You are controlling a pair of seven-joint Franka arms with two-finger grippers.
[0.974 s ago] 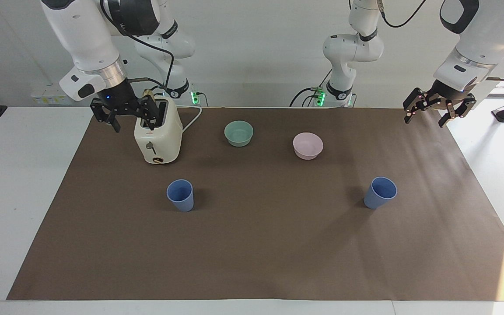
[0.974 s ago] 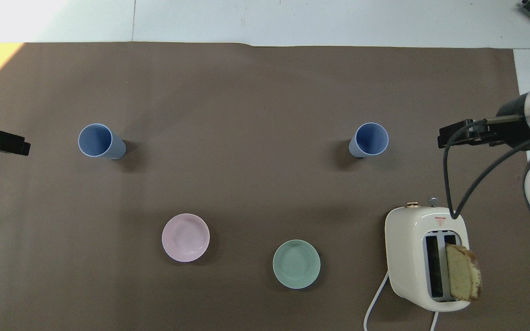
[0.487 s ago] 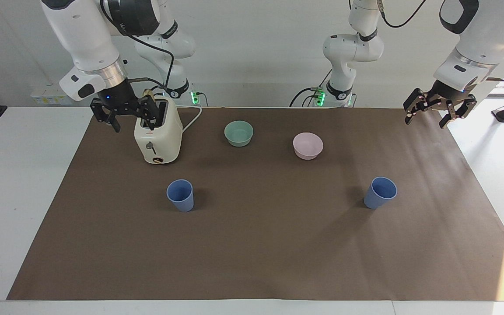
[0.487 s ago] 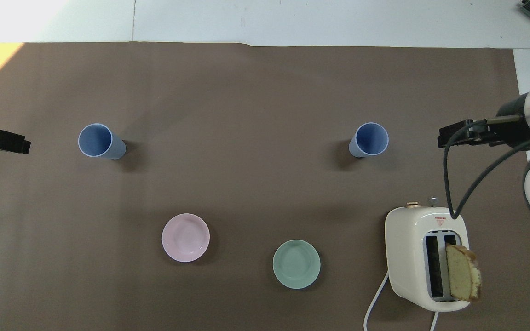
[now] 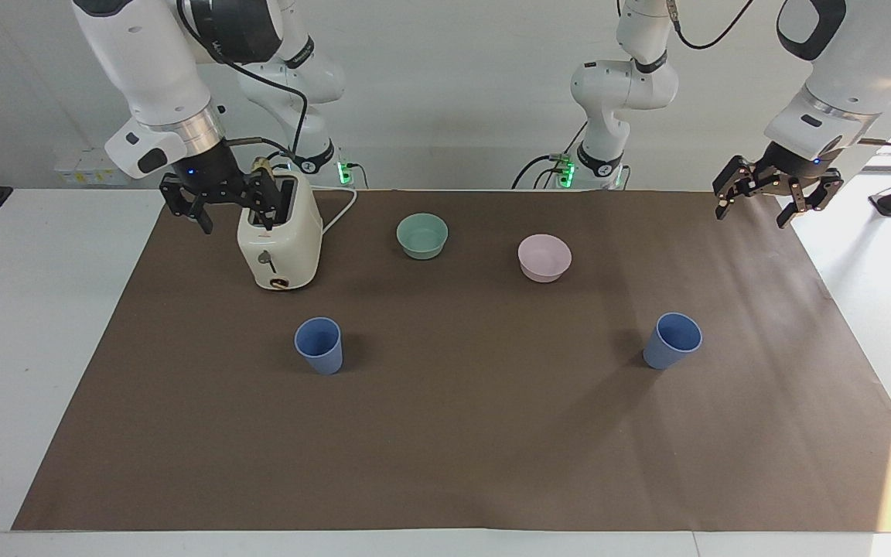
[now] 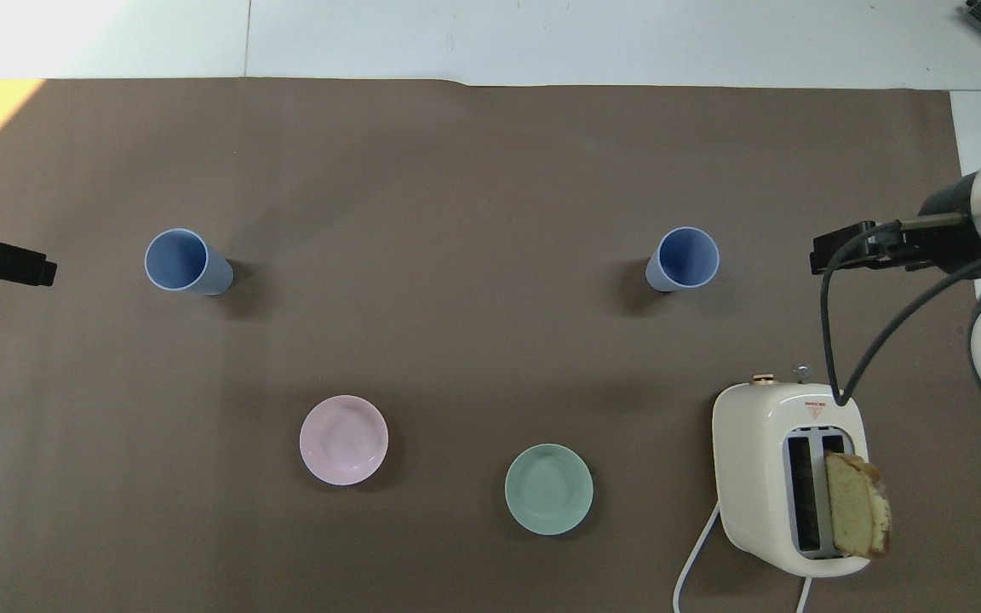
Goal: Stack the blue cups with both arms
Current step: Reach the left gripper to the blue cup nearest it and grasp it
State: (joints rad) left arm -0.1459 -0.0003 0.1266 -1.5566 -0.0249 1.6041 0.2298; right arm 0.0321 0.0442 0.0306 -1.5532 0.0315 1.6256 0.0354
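Two Franka arms hang over a white tabletop (image 5: 28, 348) covered by a brown paper mat (image 5: 453, 433), and the stacking job has not yet begun.

Reading the overhead view as a clock dial centred on the mat, one matte periwinkle-blue tapered plastic cup (image 6: 186, 262) stands upright at about 10 o'clock, toward the left arm's end. Its twin blue cup (image 6: 683, 258) stands at about 2 o'clock, toward the right arm's end. The two are well apart, and neither is touched.

The left claw (image 5: 772, 199) hovers over the mat's edge at 9 o'clock, fingers spread wide and holding nothing. The right claw (image 5: 221, 207) hovers at 3 o'clock, up beside the cream two-slot toaster (image 5: 279, 240), likewise spread and empty.

Over the last second almost nothing has changed. Both cups sit exactly where they were, and the arms have barely stirred, the left claw perhaps a touch higher. That suggests the arms are poised at the start, with each still to descend on the cup at its own end.

A slice of bread (image 6: 857, 515) sticks out of the toaster at about 4 o'clock. A shallow teal-green bowl (image 5: 422, 235) near 5 o'clock and a shallow pink bowl (image 5: 544, 257) near 7 o'clock lie nearer to the robots than the cups. They look clear of either claw's likely path.
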